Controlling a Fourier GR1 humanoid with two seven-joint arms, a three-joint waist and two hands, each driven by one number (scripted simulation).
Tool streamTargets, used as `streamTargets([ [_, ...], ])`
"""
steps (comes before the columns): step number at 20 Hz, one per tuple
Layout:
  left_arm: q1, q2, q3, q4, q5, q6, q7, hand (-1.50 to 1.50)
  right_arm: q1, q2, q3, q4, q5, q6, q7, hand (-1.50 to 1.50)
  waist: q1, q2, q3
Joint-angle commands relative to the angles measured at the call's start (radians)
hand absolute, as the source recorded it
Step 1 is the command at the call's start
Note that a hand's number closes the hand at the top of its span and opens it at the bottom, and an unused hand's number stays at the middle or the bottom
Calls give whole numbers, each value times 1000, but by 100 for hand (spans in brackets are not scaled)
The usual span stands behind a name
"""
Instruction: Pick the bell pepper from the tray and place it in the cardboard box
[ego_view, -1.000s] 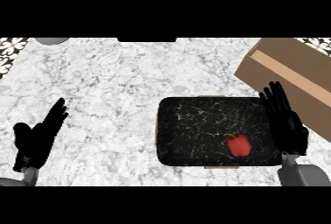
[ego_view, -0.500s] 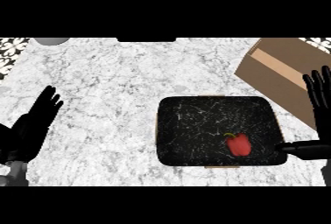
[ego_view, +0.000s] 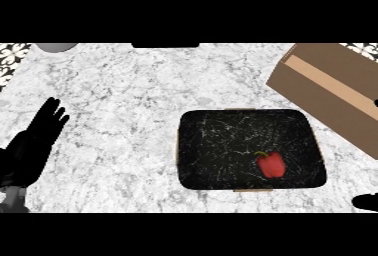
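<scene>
A red bell pepper (ego_view: 271, 164) lies in the right half of a black speckled tray (ego_view: 203, 150) at the counter's middle right. Beyond the tray, at the upper right, sits the brown cardboard box (ego_view: 332, 90), running off the view's right side. My left hand (ego_view: 33, 145) rests open at the far left, fingers up, well away from the tray. Of my right hand (ego_view: 365, 201) only a dark tip shows at the lower right corner, plus a sliver at the right edge beside the box. It stays apart from the pepper and holds nothing.
The counter is white-grey marble. A grey round object (ego_view: 55, 47) pokes in at the top left, and a dark shape (ego_view: 165, 45) sits at the top edge. Patterned tile (ego_view: 10, 54) shows in the upper left corner.
My right hand has slid rightward from over the tray's right edge until it is nearly out of view. The left hand shifted slightly left. The pepper has not moved.
</scene>
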Motion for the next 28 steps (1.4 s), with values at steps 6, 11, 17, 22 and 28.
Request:
streamTargets([
  [6,8,4,23,-28,12,-5,27,0,103,-208,63,-255,357,-37,310,-150,-3,-1,-1],
  [11,21,14,34,-40,-2,-41,15,0,55,-196,189,-397,430,47,615,-150,19,4,0],
  [17,-26,-31,48,-9,-30,-40,35,0,-45,-112,275,-391,423,180,819,-150,20,7,1],
  [22,29,-113,21,-28,-113,-12,3,0,-24,-60,275,-358,502,221,811,-150,14,5,2],
  [28,-17,-106,105,-15,-103,-82,74,0,-12,21,290,-323,611,253,791,-150,13,6,2],
])
